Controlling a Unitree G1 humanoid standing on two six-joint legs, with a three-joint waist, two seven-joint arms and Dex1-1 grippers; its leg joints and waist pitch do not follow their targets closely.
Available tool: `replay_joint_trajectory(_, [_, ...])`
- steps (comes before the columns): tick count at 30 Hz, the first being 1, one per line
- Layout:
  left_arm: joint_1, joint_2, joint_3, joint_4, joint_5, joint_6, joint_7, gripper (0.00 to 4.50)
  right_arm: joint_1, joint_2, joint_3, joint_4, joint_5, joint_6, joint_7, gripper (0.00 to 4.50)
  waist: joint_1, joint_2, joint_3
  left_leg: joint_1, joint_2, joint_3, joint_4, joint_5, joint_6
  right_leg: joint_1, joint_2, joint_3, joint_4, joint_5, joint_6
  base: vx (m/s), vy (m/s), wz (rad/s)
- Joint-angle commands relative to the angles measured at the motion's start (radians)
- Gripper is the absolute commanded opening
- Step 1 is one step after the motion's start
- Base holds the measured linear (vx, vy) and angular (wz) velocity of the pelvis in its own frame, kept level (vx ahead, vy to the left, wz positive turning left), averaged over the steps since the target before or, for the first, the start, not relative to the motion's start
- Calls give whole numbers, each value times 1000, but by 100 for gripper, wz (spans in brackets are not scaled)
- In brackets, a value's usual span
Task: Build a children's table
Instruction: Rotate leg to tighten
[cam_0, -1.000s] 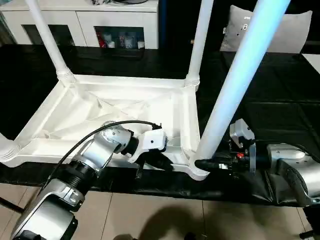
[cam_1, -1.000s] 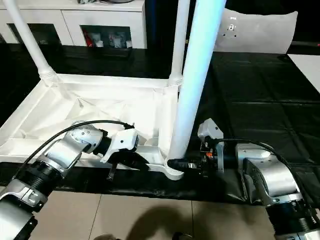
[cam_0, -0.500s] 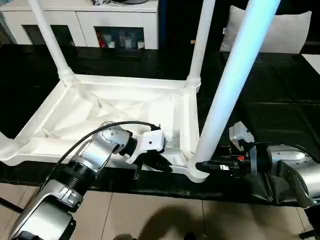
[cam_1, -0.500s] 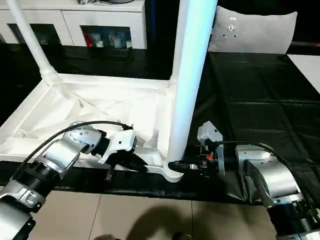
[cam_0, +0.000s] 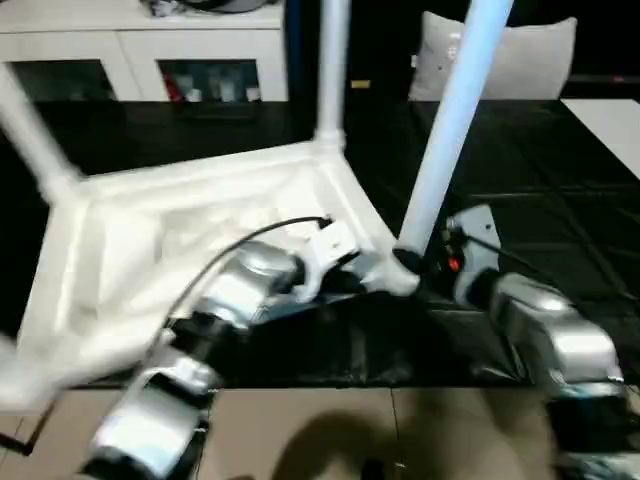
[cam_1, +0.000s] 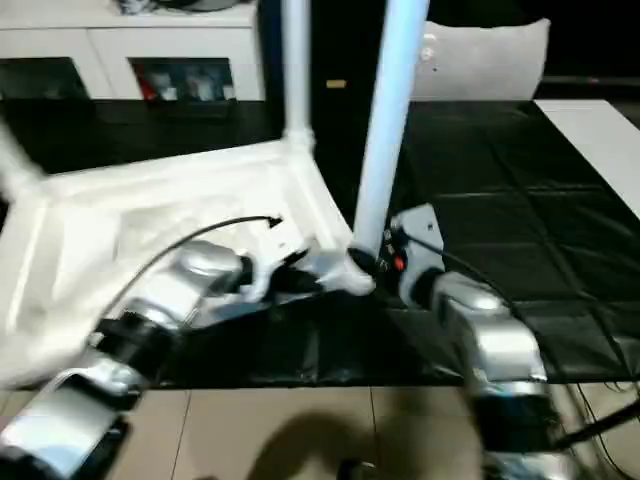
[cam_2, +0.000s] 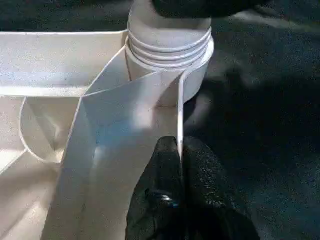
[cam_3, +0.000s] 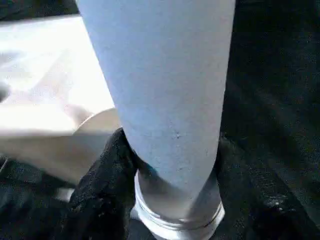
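The children's table (cam_0: 180, 215) lies upside down on the black work table, all white, its ribbed underside up. Legs stand in its far corner (cam_0: 333, 70) and left corner (cam_0: 30, 140). Another leg (cam_0: 450, 120) rises from the near right corner socket (cam_0: 405, 275). My left gripper (cam_2: 181, 150) is shut on the thin rim wall just beside that socket. Black fingers (cam_2: 162, 170) pinch the wall from both sides. My right gripper (cam_3: 172, 165) is shut on the foot of that leg (cam_3: 165, 90), a finger (cam_3: 107, 170) pressing each side just above the socket's ringed collar.
The black-covered work table (cam_0: 520, 170) stretches to the right and back. A white cabinet (cam_0: 150, 40) and a grey cushion (cam_0: 540, 60) stand behind it. Tiled floor (cam_0: 330, 430) lies below the front edge, under my forearms.
The table top has swung round on the work table, and its near right corner now sits farther from the front edge. The view itself has shifted too. My right fingers closed in on the leg.
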Motion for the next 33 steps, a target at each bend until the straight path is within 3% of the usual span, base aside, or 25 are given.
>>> replay_joint_trajectory(1, [-50,-70,32,-10,-27,-7,88,0,-21,86,48,28,22,-8,-57,198,4,-14,-64,-11,12,4,-62,-95,97,72,-59,45,-83,-437,-33,0,0,0])
replay_joint_trajectory(3, [-49,-79,35,-13,-28,-7,96,0,-25,85,59,40,3,-38,-67,198,7,-15,-67,-14,17,0,-63,-61,118,76,-58,49,-71,-374,-51,0,0,0])
replay_joint_trajectory(4, [-47,-84,33,-15,-23,-9,94,0,-24,98,52,48,12,-78,-60,253,9,-14,-69,-17,19,-1,-61,-36,132,77,-60,53,-63,-333,-66,0,0,0])
replay_joint_trajectory(6, [-47,-81,28,-14,-19,-13,91,0,-23,106,41,46,25,-88,-53,266,9,-19,-72,-20,20,-2,-59,-9,147,80,-61,55,-55,-294,-80,0,0,0])
replay_joint_trajectory(11, [-34,-41,6,-29,-8,-44,42,0,-20,92,-5,28,48,-99,-27,315,15,-16,-74,-20,25,-2,-53,72,211,79,-63,61,-34,-187,-141,0,0,0])
replay_joint_trajectory(15, [-21,-14,-5,-41,-2,-64,8,0,-17,54,-7,18,62,-104,23,356,17,-15,-70,-16,26,0,-56,29,198,78,-63,61,-43,-247,-132,0,0,0])
replay_joint_trajectory(16, [-3,28,-21,-54,-2,-94,-59,0,-6,-27,8,7,80,-110,133,361,19,-13,-69,-15,25,0,-57,16,192,80,-62,60,-45,-263,-125,0,0,0])
replay_joint_trajectory(18, [2,41,-25,-55,-3,-103,-79,0,-3,-51,13,5,85,-110,166,378,21,-12,-68,-16,27,2,-56,4,194,79,-63,63,-45,-266,-119,0,0,0])
replay_joint_trajectory(21, [28,114,-57,-75,-7,-163,-199,0,16,-190,57,-1,80,-137,355,405,30,-11,-66,-12,30,2,-57,-10,190,76,-63,65,-47,-281,-115,0,0,0])
replay_joint_trajectory(25, [32,123,-61,-78,-9,-169,-215,0,19,-208,66,-1,75,-145,379,405,39,-12,-65,-9,32,2,-62,-44,147,76,-64,65,-49,-325,-111,0,0,0])
replay_joint_trajectory(27, [32,123,-61,-78,-9,-169,-215,0,19,-208,66,-1,75,-145,379,405,41,-12,-66,-8,32,2,-62,-42,142,76,-65,66,-49,-322,-113,0,0,0])
replay_joint_trajectory(30, [36,134,-65,-82,-11,-175,-233,0,22,-231,79,0,67,-157,408,389,45,-13,-69,-9,33,1,-60,-14,146,76,-64,70,-41,-281,-124,0,0,0])
replay_joint_trajectory(31, [49,185,-93,-93,-12,-231,-327,0,30,-288,95,-9,93,-170,527,389,46,-13,-70,-8,34,1,-60,-8,151,75,-64,70,-38,-266,-129,0,0,0])
replay_joint_trajectory(32, [59,243,-124,-103,-12,-290,-432,0,42,-349,112,-20,135,-180,667,375,54,-20,-72,-11,31,-1,-59,-17,173,82,-66,70,-37,-264,-128,0,0,0])
replay_joint_trajectory(33, [61,262,-134,-106,-12,-311,-467,0,47,-372,119,-23,151,-182,716,375,55,-17,-71,-11,34,0,-59,-20,184,81,-67,73,-34,-257,-128,0,0,0])
